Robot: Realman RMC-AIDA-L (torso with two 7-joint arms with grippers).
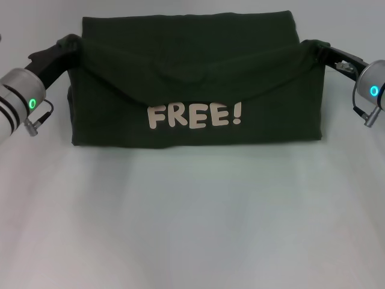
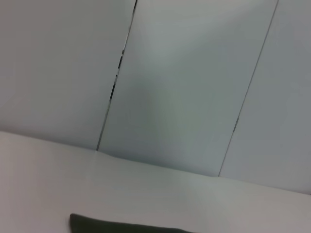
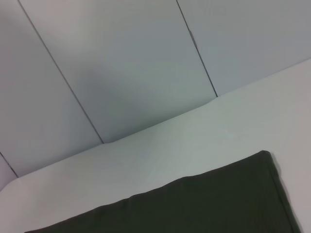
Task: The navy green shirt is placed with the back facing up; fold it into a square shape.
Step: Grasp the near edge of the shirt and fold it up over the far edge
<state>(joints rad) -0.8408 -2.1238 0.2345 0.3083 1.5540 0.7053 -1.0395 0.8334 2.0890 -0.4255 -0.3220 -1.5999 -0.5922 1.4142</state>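
Dark olive-green cotton shirt point(image 1: 192, 90) with cream "FREE!" lettering, lying across the white table's point(image 1: 192, 229) far edge. Left gripper point(image 1: 67, 44) and right gripper point(image 1: 313, 48) each clamped on a lifted, sagging edge.

We've just got a plain white table point(image 1: 192, 223) here, and behind it a pale panelled wall point(image 2: 184, 82) with thin dark vertical seams.

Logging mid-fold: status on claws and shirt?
Left claw and right claw each pinch a shirt corner, lifted. Front fold hangs, FREE! showing. Table ahead shows nothing in the way.
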